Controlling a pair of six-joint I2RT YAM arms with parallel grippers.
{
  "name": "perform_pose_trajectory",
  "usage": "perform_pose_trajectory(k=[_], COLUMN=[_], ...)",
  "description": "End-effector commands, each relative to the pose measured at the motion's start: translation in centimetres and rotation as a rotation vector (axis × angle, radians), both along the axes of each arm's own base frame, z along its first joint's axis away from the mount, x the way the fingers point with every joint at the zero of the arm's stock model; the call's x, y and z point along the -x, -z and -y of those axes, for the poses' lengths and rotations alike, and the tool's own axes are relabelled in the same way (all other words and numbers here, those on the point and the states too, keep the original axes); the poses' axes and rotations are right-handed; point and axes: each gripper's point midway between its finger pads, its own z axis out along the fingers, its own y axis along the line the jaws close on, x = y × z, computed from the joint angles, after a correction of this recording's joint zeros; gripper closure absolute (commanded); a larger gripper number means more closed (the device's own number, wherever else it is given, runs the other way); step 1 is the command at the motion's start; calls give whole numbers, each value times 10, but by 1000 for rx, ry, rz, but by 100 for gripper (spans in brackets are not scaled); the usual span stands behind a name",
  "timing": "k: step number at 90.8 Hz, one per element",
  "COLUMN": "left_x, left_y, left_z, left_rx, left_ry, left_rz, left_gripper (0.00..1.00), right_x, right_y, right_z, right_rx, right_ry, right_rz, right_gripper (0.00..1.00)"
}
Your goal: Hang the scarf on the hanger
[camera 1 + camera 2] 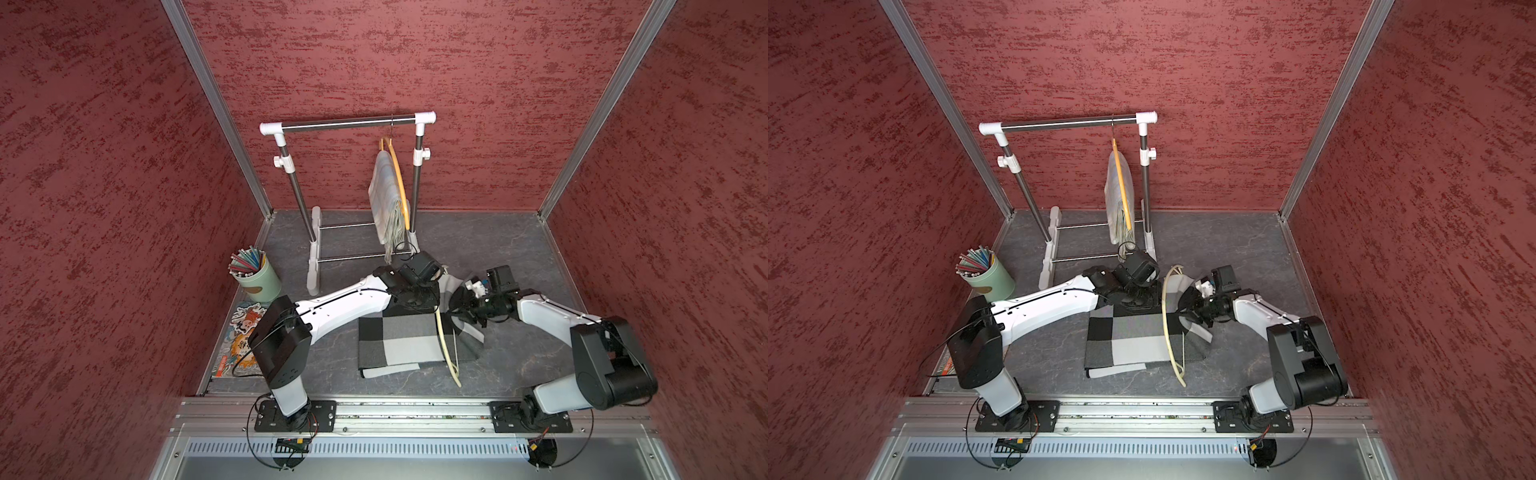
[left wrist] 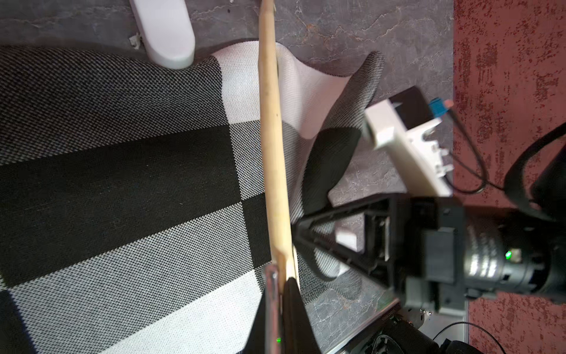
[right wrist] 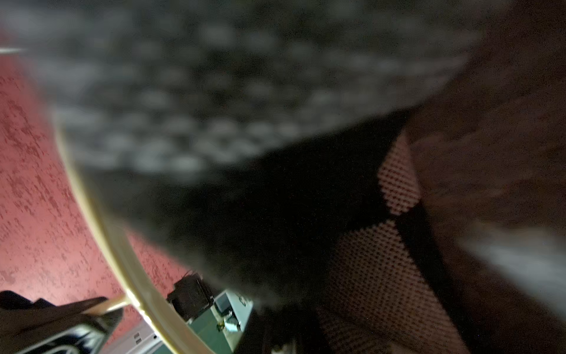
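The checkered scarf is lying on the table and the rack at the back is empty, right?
Not quite. The checkered scarf does lie on the table, but the rack isn't empty: an orange hanger carrying a pale scarf hangs from its bar, as both top views show.

The pale wooden hanger (image 2: 272, 138) is clamped in the left claw (image 2: 280, 306); the checked scarf (image 2: 122, 171) is spread beneath, one edge pinched in the right claw (image 2: 301, 233).

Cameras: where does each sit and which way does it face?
Top views: high over the front rail, looking down on the black-grey-white checked scarf; left arm, right arm show.
Left wrist: above the scarf, along the cream wooden hanger; left gripper and right gripper show.
Right wrist: against scarf, blurred; right gripper unclear.
Shared: scarf, hanger, in all.
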Motion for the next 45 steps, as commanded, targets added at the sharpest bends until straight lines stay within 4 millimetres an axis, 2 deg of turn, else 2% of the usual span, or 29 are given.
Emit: perform_pose_trajectory(k=[1, 10, 19, 25, 34, 45], left_x=[-2, -2, -2, -2, -1, -1], left_y=[18, 19, 21, 23, 26, 27], left_z=[-1, 2, 5, 7, 9, 10], left_rx=[-28, -15, -2, 5, 16, 15], left_ry=[2, 3, 1, -2, -5, -5], left_rz=[-10, -17, -23, -29, -37, -40], left_gripper=[100, 100, 100, 100, 100, 100], right_x=[19, 37, 44, 44, 42, 23], right_y=[-8, 6, 22, 31, 33, 28], right_z=[-35, -57, -70, -77, -91, -85], right_rx=[-94, -91, -71, -38, -40, -26], right_ry=[-104, -231, -307, -335, -382, -367], right_rz=[-13, -43, -67, -64, -53, 6], right_gripper=[100, 100, 100, 100, 100, 100])
